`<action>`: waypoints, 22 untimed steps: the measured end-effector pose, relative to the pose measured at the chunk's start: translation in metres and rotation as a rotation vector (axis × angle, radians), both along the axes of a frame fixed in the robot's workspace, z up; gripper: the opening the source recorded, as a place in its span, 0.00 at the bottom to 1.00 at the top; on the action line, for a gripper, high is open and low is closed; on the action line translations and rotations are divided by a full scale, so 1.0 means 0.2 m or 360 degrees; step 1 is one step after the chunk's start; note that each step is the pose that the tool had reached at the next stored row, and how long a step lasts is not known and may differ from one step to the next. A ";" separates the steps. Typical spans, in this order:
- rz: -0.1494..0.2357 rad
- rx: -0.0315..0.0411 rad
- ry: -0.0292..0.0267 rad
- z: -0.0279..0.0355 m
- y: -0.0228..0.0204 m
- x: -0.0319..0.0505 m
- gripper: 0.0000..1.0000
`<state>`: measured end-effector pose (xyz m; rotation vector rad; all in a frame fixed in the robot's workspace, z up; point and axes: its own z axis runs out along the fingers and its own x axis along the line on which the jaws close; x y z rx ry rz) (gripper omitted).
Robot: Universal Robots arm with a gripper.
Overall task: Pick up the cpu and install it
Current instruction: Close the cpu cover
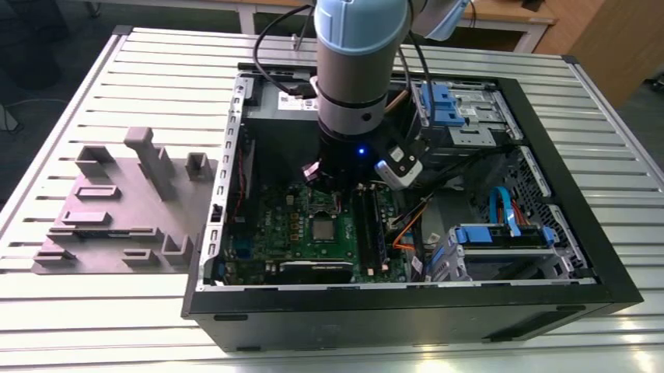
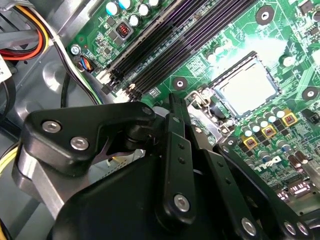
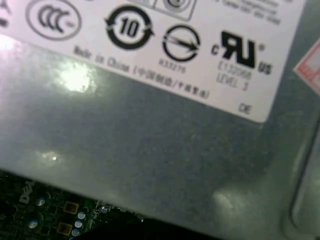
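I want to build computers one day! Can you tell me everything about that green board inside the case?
The green board lies flat inside the open black case. It looks like a glossy circuit board carrying long black slots, small round silver-topped cans, and a silver frame around a pale grey square.

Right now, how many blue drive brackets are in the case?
2, both on the exterior view's right: one blue bracket farther back, another nearer the camera. The arm may hide more.
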<state>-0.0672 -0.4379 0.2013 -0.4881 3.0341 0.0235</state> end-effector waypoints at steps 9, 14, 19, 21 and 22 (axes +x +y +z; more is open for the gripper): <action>0.0000 0.0000 -0.00001 0.019 -0.006 -0.001 0.10; 0.0000 0.0000 0.00000 0.019 -0.006 0.003 0.10; 0.0000 0.0000 -0.00012 0.008 -0.003 0.014 0.10; 0.0000 0.0000 -0.00040 0.000 0.001 0.013 0.10; 0.0000 0.0000 -0.00059 -0.002 0.003 0.013 0.10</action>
